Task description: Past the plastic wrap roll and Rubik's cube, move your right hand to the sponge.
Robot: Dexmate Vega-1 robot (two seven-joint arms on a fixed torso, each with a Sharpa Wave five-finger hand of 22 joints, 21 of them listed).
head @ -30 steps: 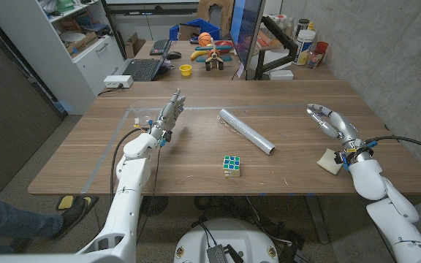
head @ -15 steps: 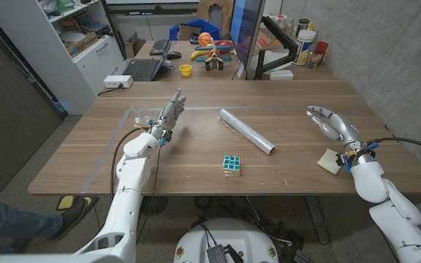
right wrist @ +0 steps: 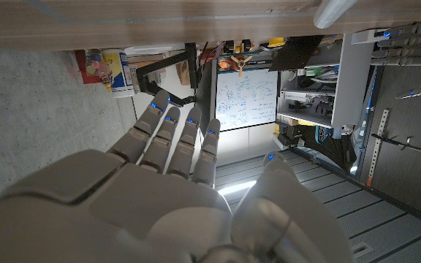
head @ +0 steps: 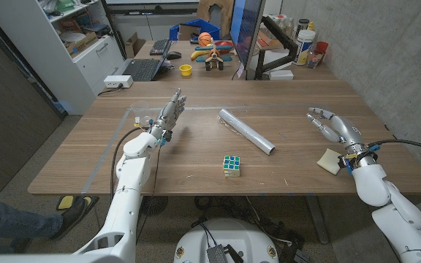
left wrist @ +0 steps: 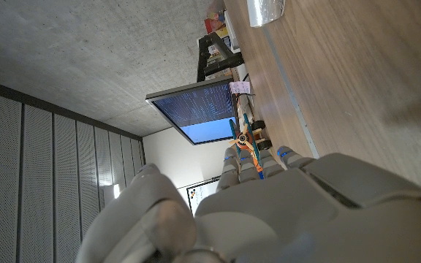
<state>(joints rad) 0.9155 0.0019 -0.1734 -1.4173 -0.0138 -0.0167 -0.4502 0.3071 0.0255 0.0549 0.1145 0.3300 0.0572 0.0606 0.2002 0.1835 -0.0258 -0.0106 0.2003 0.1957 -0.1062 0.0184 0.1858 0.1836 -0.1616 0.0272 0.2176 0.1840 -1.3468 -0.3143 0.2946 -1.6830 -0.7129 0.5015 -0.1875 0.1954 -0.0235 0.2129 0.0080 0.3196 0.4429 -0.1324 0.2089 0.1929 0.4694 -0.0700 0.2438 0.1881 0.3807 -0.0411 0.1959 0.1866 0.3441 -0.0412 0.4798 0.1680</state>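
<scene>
Two empty hands, right hand point(head: 335, 127) just beside sponge point(head: 330, 161), no legible labels

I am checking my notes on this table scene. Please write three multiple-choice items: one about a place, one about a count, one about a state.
1. Where is the sponge?
A. beside the right hand
B. beside the left hand
C. on the Rubik's cube

2. How many plastic wrap rolls lie on the table?
A. three
B. one
C. two

3. The right hand is:
A. holding the roll
B. holding the cube
C. open, holding nothing

Key: 1 A, the sponge lies by the right wrist; 2 B, one roll shows; 3 C, its fingers are apart and empty.
</scene>
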